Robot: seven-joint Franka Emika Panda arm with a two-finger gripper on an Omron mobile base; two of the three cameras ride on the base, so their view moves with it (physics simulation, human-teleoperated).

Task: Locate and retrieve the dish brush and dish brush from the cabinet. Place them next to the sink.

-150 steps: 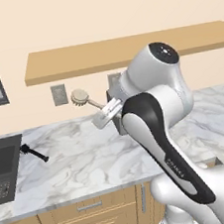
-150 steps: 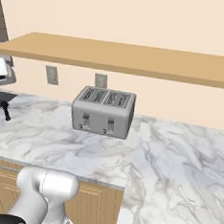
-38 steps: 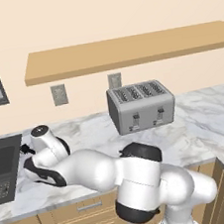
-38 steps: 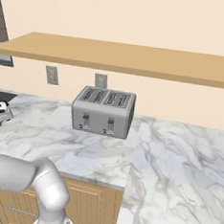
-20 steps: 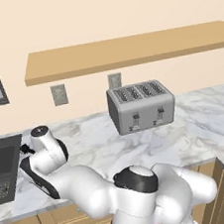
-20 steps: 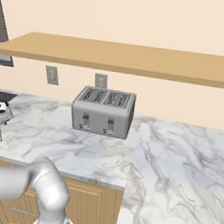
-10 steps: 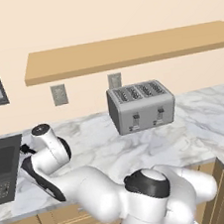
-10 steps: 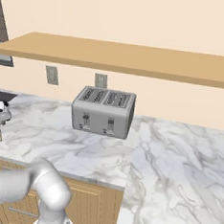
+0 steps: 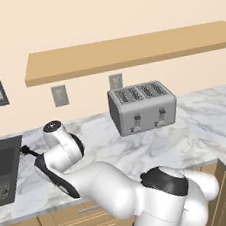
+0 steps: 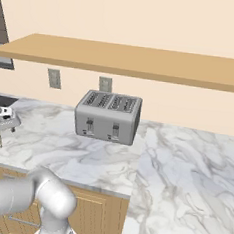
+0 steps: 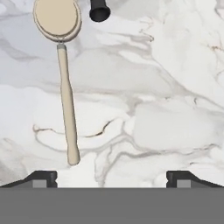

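Observation:
The pale wood dish brush lies flat on the marble counter, its round disc head toward the top of the hand view. The tip of the black dish brush lies just beside that head. My gripper hovers above the counter, open, with nothing between its fingertips, and the wooden handle ends close to one of them. In the left base view my wrist hangs over the counter right of the dark sink, with the black brush poking out beside it. The gripper is at the left edge of the right base view.
A grey four-slot toaster stands against the back wall, well to the right of my hand. A wooden shelf runs above it. My own arm sweeps low across the counter front. Wood cabinet fronts sit below.
Several seconds ago the wooden brush was held in the air near the toaster; now it lies on the counter by the sink. Over the last second my wrist has moved right over the counter.

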